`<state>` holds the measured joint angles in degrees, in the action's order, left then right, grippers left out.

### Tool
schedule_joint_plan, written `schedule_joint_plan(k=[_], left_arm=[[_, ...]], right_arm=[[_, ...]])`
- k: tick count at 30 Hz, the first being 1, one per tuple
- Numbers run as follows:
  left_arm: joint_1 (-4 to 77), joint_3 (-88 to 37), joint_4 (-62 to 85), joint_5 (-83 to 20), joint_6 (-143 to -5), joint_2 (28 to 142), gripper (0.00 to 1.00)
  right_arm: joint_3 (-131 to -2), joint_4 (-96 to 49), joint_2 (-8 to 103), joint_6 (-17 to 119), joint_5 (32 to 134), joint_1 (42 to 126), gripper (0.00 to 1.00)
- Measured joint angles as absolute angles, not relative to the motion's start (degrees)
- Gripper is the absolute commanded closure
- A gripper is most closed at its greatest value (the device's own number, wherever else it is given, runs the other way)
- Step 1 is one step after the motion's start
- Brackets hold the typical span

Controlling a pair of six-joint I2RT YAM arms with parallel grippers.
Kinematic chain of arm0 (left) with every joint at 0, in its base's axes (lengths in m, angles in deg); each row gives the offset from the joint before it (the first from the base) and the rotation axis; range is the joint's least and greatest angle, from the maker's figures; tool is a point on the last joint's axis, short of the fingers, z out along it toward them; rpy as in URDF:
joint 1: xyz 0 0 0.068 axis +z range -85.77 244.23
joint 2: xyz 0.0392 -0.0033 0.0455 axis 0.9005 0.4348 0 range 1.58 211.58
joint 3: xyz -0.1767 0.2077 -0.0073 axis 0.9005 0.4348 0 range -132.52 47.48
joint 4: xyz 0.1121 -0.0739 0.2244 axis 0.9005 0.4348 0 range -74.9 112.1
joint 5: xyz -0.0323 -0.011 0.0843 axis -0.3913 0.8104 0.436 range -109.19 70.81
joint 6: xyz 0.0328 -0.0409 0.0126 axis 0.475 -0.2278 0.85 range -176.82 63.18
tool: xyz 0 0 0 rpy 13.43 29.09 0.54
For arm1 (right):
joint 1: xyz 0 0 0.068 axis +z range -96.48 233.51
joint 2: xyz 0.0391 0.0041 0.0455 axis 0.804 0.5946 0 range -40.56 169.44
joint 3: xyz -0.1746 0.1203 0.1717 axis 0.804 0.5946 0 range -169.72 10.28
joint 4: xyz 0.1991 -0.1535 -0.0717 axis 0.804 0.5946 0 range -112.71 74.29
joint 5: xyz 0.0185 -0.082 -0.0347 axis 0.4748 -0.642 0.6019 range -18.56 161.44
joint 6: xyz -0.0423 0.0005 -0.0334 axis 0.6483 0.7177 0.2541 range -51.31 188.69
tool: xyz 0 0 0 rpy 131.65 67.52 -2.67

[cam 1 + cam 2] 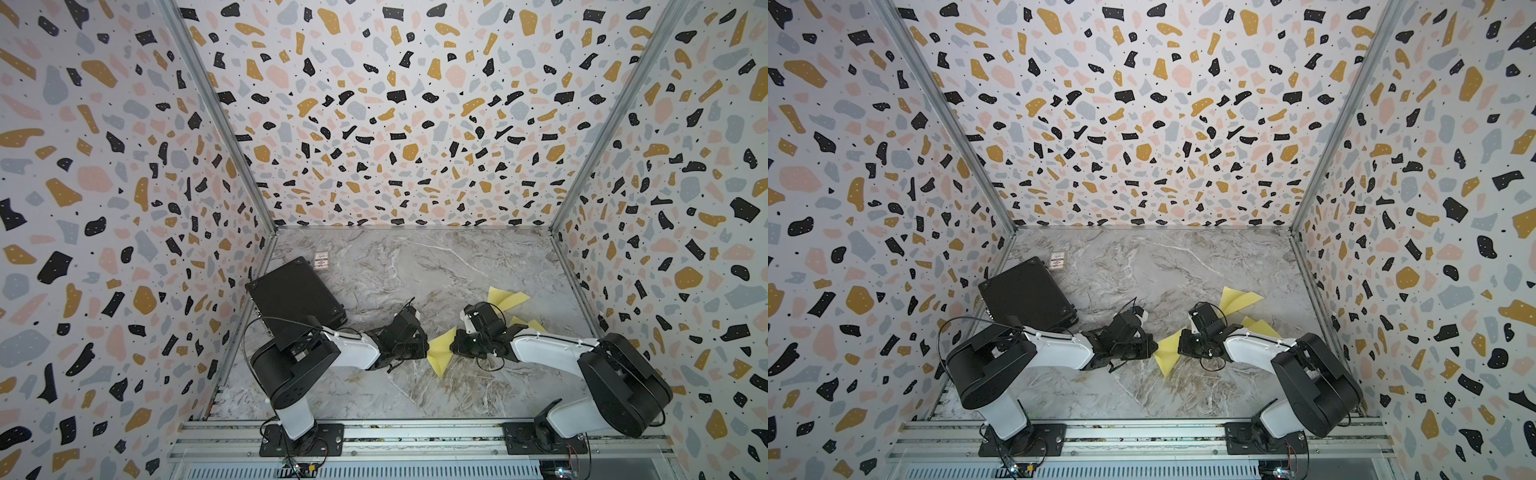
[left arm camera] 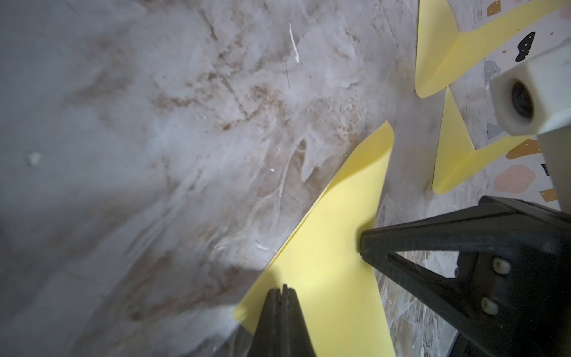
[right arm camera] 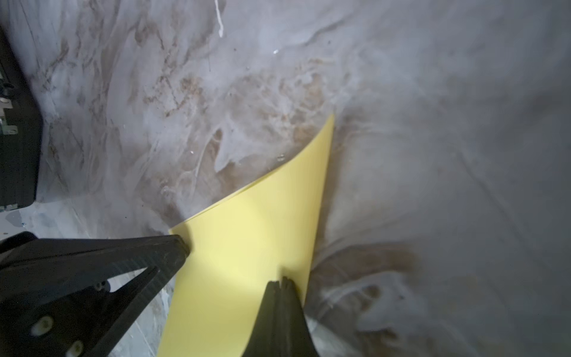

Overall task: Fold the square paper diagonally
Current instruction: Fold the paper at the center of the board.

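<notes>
Both top views show a marble tabletop point(image 1: 415, 266) enclosed by terrazzo-patterned walls point(image 1: 104, 166), with two arms mounted on a rail at the 6 o'clock edge. A black case point(image 1: 295, 297) lies flat at about 9 o'clock from the table centre, and a small card box point(image 1: 321, 261) sits just beyond it toward 11 o'clock.

The left arm point(image 1: 353, 353) and the right arm point(image 1: 548, 349) reach inward and meet near the middle of the near half of the table. The square paper point(image 1: 441, 351), yellow, lies on the table between the two end effectors. Its visible portion forms a narrow wedge; the long axis runs roughly from 12 to 6 o'clock, with the lower tip pointing toward 6 o'clock.

The left gripper point(image 2: 282, 289) has its jaws fully pressed together, pressing down on one edge of the paper. The right gripper point(image 3: 282, 282) is likewise closed and pressing down on the opposite edge of the same sheet. In each wrist view, the other gripper's fingertip contacts the sheet's far margin.

Two folded yellow sheets lie behind the right arm: one point(image 1: 505, 298) at about 2 o'clock, the second point(image 1: 525, 323) nearer the arm, partly hidden.
</notes>
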<state>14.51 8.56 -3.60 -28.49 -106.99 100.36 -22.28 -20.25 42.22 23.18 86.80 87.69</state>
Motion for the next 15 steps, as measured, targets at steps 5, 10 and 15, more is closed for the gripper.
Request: schedule_joint_plan(k=[5,10,15], left_arm=[[14.27,9.24,-4.8,-27.92,-106.97,100.27,1.0],[14.27,9.59,-5.5,-27.88,-106.95,100.27,1.0],[14.27,9.74,-5.81,-27.64,-106.89,100.27,1.0]], right_arm=[[-19.92,-21.01,39.57,20.18,86.69,86.99,0.82],[-17.23,-22.32,33.17,16.44,86.34,86.75,0.59],[-14.28,-26.19,27.05,12.84,85.9,86.51,0.5]])
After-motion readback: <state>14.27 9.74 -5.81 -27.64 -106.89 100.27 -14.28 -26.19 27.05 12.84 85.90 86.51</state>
